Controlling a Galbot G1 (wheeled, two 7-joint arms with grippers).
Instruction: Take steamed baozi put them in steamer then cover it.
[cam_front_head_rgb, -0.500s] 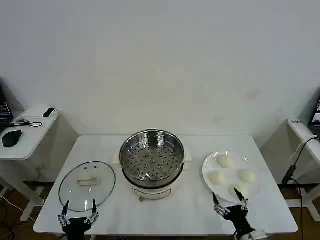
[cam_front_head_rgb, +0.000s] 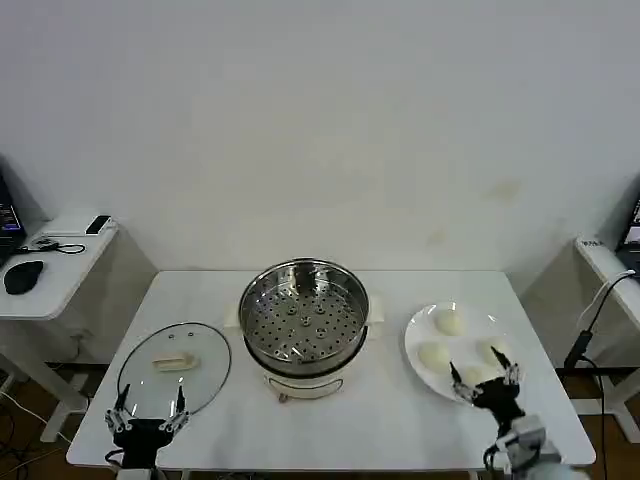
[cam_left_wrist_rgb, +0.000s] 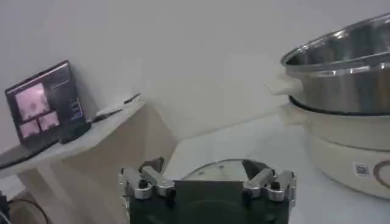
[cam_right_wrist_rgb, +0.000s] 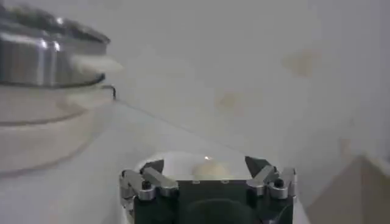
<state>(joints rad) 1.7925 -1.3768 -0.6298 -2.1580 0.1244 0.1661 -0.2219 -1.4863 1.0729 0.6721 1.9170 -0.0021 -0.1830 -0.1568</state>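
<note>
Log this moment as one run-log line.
right gripper: open, over plate's near edge by baozi | left gripper: open, at cover's near rim | steamer: empty, uncovered | four baozi on plate

wall: plain white wall (cam_front_head_rgb: 330, 120) facing me | work surface: my white table (cam_front_head_rgb: 330, 420) | my left: white side desk (cam_front_head_rgb: 55, 270) with a black mouse (cam_front_head_rgb: 22, 276) and a lit screen (cam_left_wrist_rgb: 46, 103) | my right: another white desk edge (cam_front_head_rgb: 610, 265), black cable (cam_front_head_rgb: 590, 325) hanging

A white plate (cam_front_head_rgb: 416, 345) sits on the white table (cam_front_head_rgb: 340, 420); a black mouse (cam_front_head_rgb: 22, 276) lies on the side desk (cam_front_head_rgb: 40, 300).
</note>
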